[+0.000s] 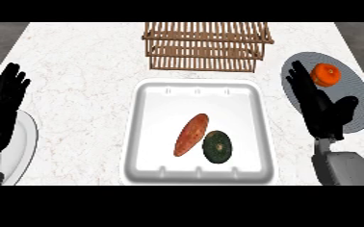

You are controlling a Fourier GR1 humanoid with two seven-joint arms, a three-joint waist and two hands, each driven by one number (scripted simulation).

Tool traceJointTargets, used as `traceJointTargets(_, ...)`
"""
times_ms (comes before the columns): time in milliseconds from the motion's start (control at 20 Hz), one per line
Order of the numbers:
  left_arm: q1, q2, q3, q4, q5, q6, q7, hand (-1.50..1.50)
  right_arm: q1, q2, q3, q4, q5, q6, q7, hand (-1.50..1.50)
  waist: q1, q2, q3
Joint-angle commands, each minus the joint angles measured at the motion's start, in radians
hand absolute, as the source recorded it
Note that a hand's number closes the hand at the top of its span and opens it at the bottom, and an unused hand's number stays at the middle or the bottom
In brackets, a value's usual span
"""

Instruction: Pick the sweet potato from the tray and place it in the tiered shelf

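Observation:
An orange-brown sweet potato (pixel 191 134) lies slanted in the middle of the white tray (pixel 148 125). A dark green round vegetable (pixel 217 146) touches its lower right side. The wooden tiered shelf (pixel 206 45) stands at the back of the counter, beyond the tray. My right hand (pixel 318 106) is open to the right of the tray, fingers pointing away, well apart from the sweet potato. My left hand (pixel 10 96) rests open at the left edge, fingers up.
A grey plate (pixel 350 79) at the right holds an orange fruit (pixel 327 74), partly behind my right hand. A white plate (pixel 25 146) shows at the lower left edge. The counter is white marble.

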Motion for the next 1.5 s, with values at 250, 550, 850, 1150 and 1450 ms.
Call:
traceJointTargets(250, -0.032, -0.132, -0.11, -0.172, -0.102, 0.159, 0.063, 0.0, -0.212, 0.262, 0.233, -0.107, 0.217, -0.362, 0.126, 1.5, -0.001, -0.005, 0.03)
traceJointTargets(550, -0.046, -0.18, -0.129, -0.139, -0.095, 0.148, 0.098, 0.0, -0.07, 0.266, 0.317, -0.185, 0.078, -0.658, 0.006, -1.5, -0.016, -0.001, 0.031)
traceJointTargets(850, 0.027, -0.162, -0.106, -0.179, -0.089, 0.12, 0.097, 0.0, -0.056, 0.108, 0.455, -0.372, 0.294, -0.454, 0.335, -1.5, -0.02, -0.009, 0.027)
traceJointTargets(1150, -0.021, -0.2, -0.145, -0.168, -0.124, 0.162, 0.133, 0.0, -0.199, 0.006, 0.603, -0.41, 0.433, -0.273, 0.724, -1.5, -0.025, -0.013, 0.024)
traceJointTargets(1450, -0.006, -0.204, -0.158, -0.166, -0.143, 0.16, 0.118, 0.0, -0.403, -0.066, 0.667, -0.39, 0.549, -0.026, 1.099, -1.5, -0.018, -0.017, 0.022)
